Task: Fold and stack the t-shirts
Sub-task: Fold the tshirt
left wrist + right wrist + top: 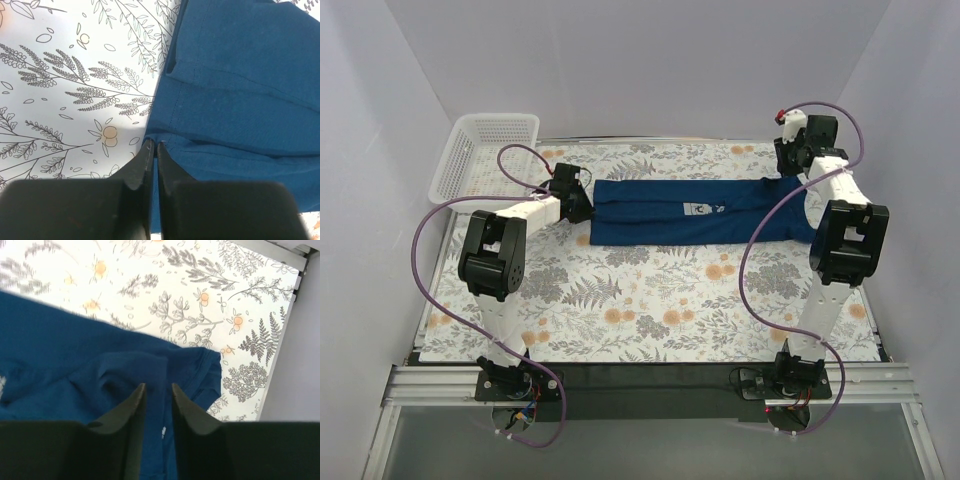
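The t-shirt [690, 210] lies on the table [650, 310] as a long folded strip, starting near the basket [485, 155] and running away from it, apparently stretched flat for the next fold. The left gripper [152, 145], at the basket end, is nearly closed on the hem corner. The right gripper [157, 386], at the far end, is narrowly parted, empty above the cloth.

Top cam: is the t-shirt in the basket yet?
No, the t-shirt lies stretched out on the table, apart from the basket at the far left corner.
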